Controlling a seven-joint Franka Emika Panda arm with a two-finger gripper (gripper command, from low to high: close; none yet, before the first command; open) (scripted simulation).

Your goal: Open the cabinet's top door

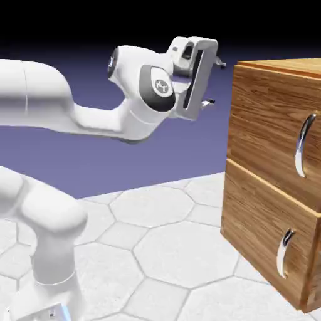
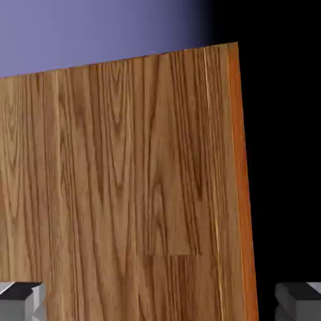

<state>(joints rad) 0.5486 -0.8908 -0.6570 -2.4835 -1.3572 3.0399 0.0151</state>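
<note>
At the lower edge of the hand view, the gripper [image 2: 160,302] is spreading its fingertips wide, holding nothing. Beyond them, wood grain is filling the left and middle, probably the cabinet [image 1: 273,175]. In the exterior view, the top door [image 1: 269,119] is standing shut at upper right.

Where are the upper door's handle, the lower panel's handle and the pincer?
upper handle [image 1: 300,147]: exterior view, curved bar
lower handle [image 1: 282,256]: exterior view, curved bar
pincer [image 1: 217,83]: exterior view, between fingertips

Bright foreground — black upper backdrop
</note>
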